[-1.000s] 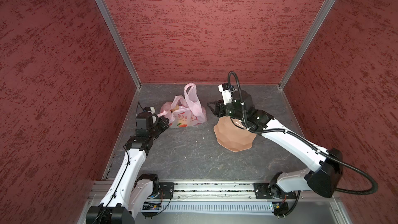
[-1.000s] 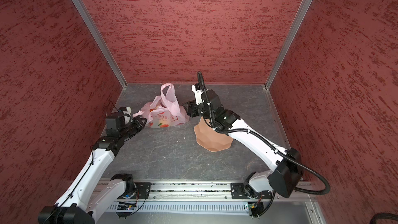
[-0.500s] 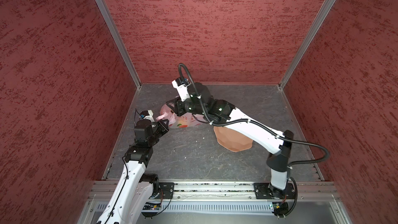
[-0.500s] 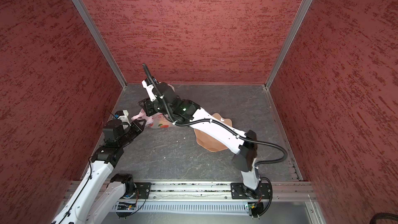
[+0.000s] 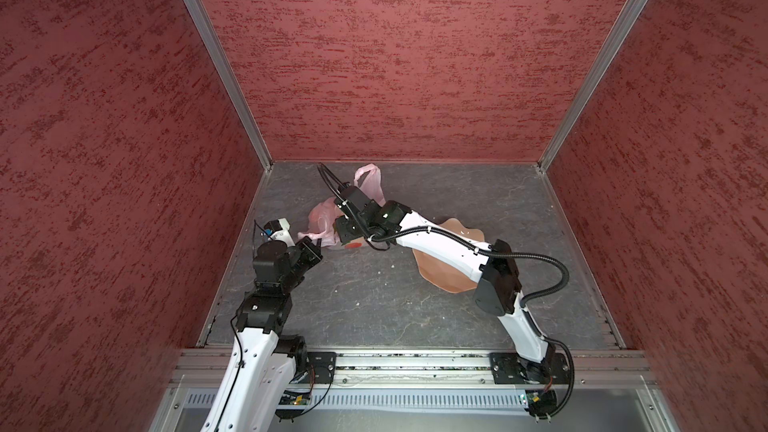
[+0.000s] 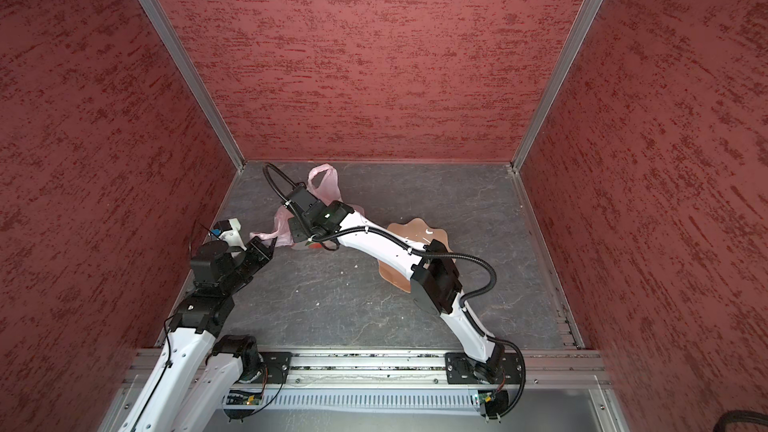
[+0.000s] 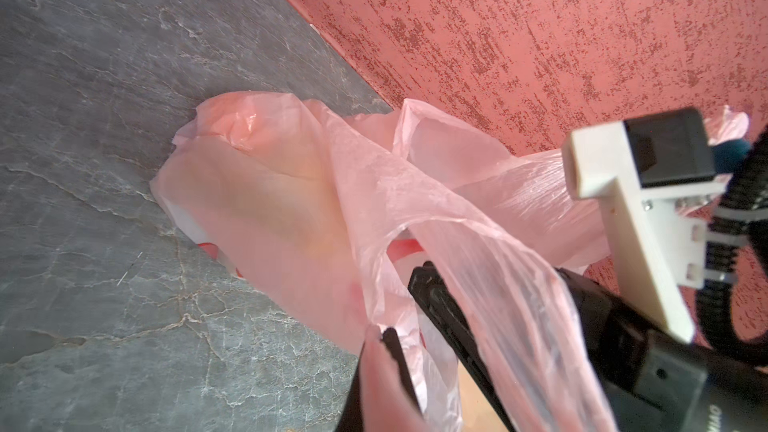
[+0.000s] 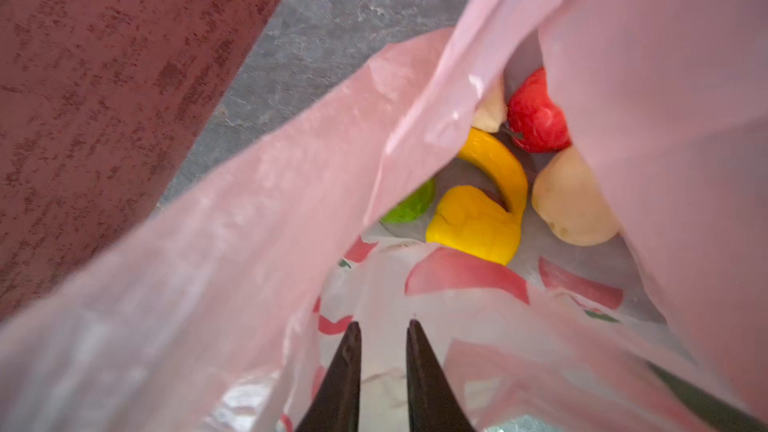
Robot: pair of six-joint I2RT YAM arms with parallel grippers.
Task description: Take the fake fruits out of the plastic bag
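Walls: red and rough-textured, closing in three sides.
Desk: grey and stone-veined, in both top views.
Bag: thin pink plastic, crumpled at the desk's far left, with its mouth open toward the right arm. One handle loop stands up and the other is pulled taut leftward.
Plate: tan and wavy-edged, right of the bag, partly under the right arm.
Left tool: closed tight on the bag's handle, with film draped over its fingers.
Right tool: fingers slightly apart, tips inside the bag's mouth, short of the fruit. I cannot tell whether they pinch the film.
Fruit: deep inside the bag lie a banana, a bumpy yellow fruit, a red fruit, a green fruit half hidden by film, a cream lump and a second cream lump.
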